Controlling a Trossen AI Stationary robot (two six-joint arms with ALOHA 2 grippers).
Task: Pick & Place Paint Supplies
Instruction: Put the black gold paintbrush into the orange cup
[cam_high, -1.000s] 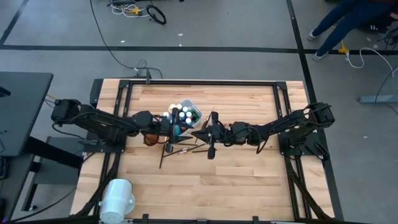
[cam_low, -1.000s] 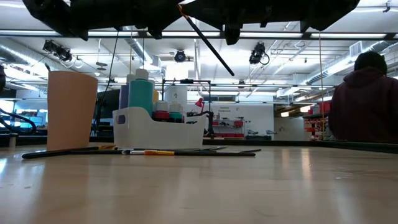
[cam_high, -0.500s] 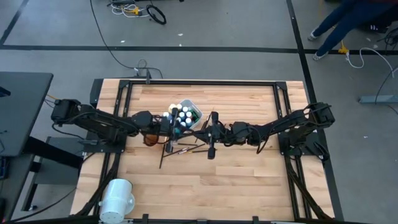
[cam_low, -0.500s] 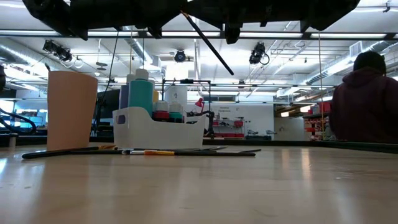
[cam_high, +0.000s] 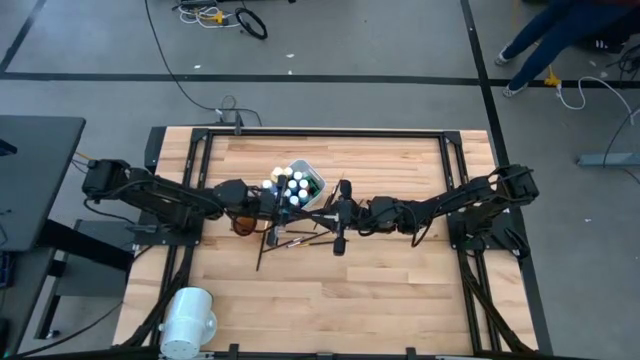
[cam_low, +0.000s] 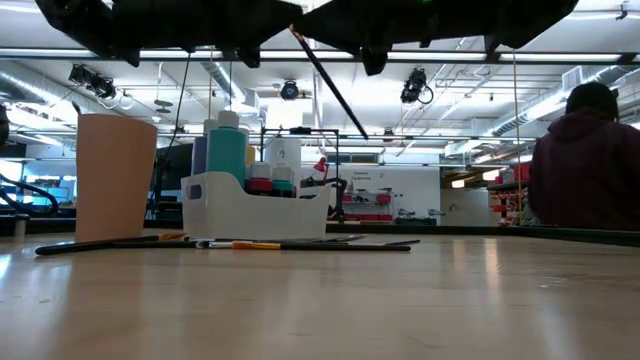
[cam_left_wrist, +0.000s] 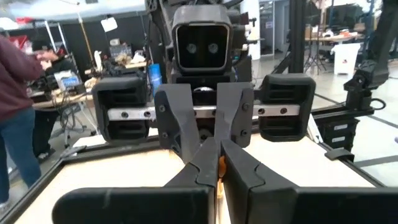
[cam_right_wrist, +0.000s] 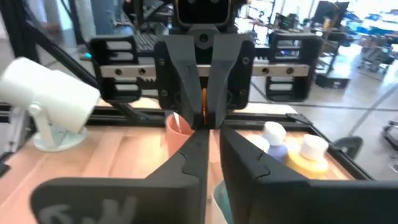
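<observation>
1. Above the table's middle, the left gripper (cam_high: 300, 207) and right gripper (cam_high: 322, 213) meet tip to tip, with a thin brush (cam_low: 328, 82) slanting between them.
2. The left gripper is clenched on the brush; its fingers (cam_left_wrist: 205, 168) are pressed together.
3. The right gripper is slightly parted (cam_right_wrist: 208, 146); whether it grips the brush I cannot tell.
4. Beside them, the tub (cam_high: 312, 178) holds white-capped bottles (cam_high: 292, 185).
5. More brushes (cam_low: 300, 244) lie flat on the table (cam_high: 380, 290) near the tub and a cup (cam_low: 115, 175).
</observation>
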